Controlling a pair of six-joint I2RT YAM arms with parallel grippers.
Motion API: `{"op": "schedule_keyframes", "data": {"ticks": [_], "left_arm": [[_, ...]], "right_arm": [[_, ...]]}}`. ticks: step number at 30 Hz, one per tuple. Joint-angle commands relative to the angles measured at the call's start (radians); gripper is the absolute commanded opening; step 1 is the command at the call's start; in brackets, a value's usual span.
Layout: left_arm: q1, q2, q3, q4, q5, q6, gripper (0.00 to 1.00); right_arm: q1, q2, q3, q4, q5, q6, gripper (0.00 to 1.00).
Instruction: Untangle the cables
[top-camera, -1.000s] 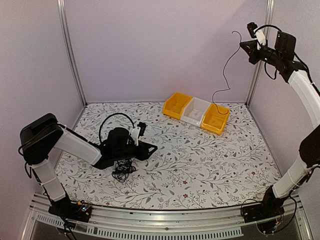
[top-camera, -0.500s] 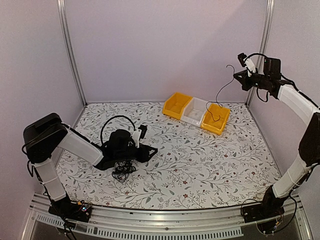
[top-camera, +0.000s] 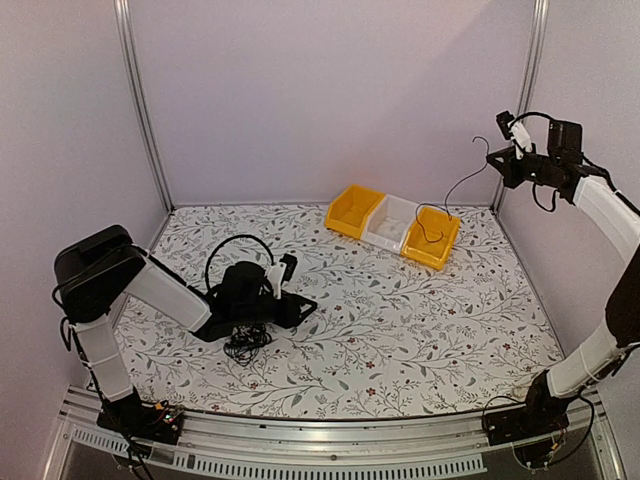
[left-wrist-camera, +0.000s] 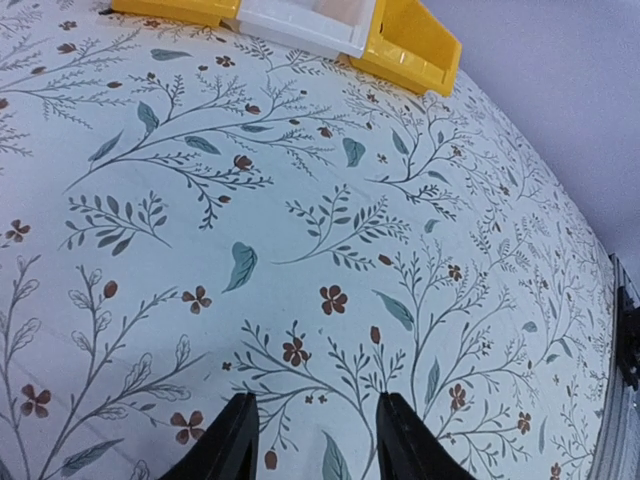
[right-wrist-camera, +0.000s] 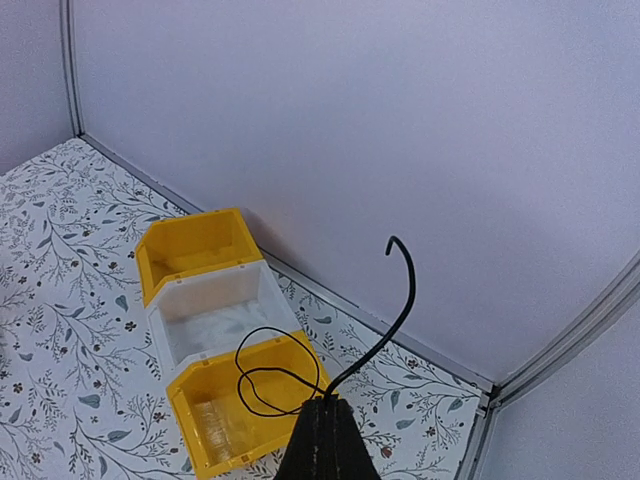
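Cables appear in two places. A single cable (right-wrist-camera: 408, 300) runs from the right hand (right-wrist-camera: 322, 410), raised at the upper right of the overhead view, down into the right yellow bin (top-camera: 445, 245), where its lower end lies in a loose loop. A tangled clump (top-camera: 245, 345) rests on the desk (top-camera: 400, 340) at the lower left of that view, just below the left hand (top-camera: 298, 308).

Hand state: the right hand is clenched on the single cable, which rises out of its closed fingertips and ends in a free hooked tip. The left hand is released. Its two fingers stand apart low over the patterned desk, and the wrist view shows nothing between them.

Step in hand, as a judgement: one strand has been separated and is being laid into a bin, while the clump awaits further work. The next move would call for lowering the right hand over the right yellow bin and letting go, so that the whole strand settles inside and does not drape over the rim.

Count:
- Two arms, each with one hand.
- Three bins in a row at the upper centre: the left yellow bin (top-camera: 353, 210), the white bin (top-camera: 392, 222) between, and the right yellow bin.
- One separated cable.
- One clump, whose strands are too fine to count.
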Motion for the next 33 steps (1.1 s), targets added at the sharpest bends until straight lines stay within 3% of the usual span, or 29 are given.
{"op": "schedule_keyframes", "data": {"ticks": [1,6,13,17,24,33], "left_arm": [[-0.011,0.017,0.012,0.028,0.013,-0.003,0.40],[-0.013,0.022,0.019,0.027,0.023,-0.003,0.40],[-0.012,0.013,0.006,0.027,0.017,-0.004,0.40],[-0.011,0.022,-0.005,0.039,0.022,-0.016,0.40],[-0.011,0.022,0.007,0.030,0.030,-0.019,0.40],[-0.012,0.022,0.023,0.003,0.023,-0.012,0.40]], "right_arm": [[0.005,-0.122,-0.039,-0.055,-0.033,0.022,0.00],[0.005,-0.169,-0.064,-0.091,0.017,0.018,0.00],[0.005,-0.101,-0.072,-0.204,0.012,0.009,0.00],[0.005,-0.066,-0.067,-0.181,-0.019,0.029,0.00],[0.028,0.084,0.093,-0.174,-0.101,0.084,0.00],[0.121,0.223,0.288,-0.187,-0.080,0.078,0.00]]}}
